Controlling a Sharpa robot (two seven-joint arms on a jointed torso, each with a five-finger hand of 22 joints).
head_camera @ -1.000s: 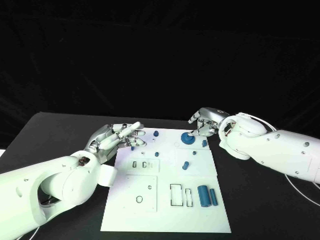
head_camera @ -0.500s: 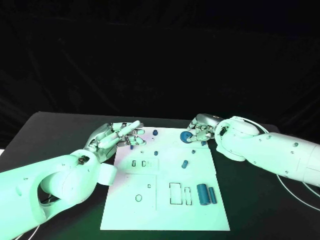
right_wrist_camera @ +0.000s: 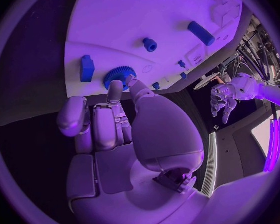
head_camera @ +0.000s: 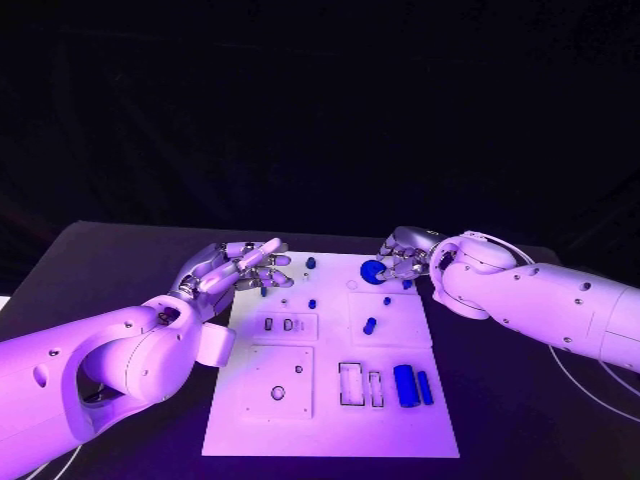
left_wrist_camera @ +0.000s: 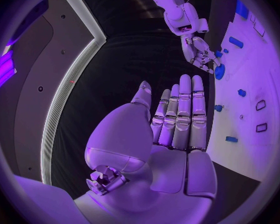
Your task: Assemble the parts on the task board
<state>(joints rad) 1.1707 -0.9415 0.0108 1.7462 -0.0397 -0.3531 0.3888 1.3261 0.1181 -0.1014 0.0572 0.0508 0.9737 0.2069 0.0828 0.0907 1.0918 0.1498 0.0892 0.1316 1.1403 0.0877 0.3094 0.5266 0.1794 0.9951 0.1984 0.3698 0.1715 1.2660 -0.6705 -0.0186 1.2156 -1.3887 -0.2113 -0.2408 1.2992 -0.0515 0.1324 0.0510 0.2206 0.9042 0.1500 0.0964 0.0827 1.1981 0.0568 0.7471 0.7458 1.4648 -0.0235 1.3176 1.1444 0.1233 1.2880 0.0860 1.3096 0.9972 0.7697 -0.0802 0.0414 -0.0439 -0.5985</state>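
The right hand is sitting at the far right corner of the task board, fingertips pinching the blue gear by its rim; from the wrist camera it is looking like a grip, though how firm is hard to judge. A small blue block is standing just beside the gear on the board. The left hand is hovering over the board's far left edge, fingers stretched out straight and close together, holding nothing. Toward the board's near right corner, a long blue cylinder and a slimmer blue bar are lying side by side. A short blue peg is lying near the board's middle. The black bench is carrying the board.
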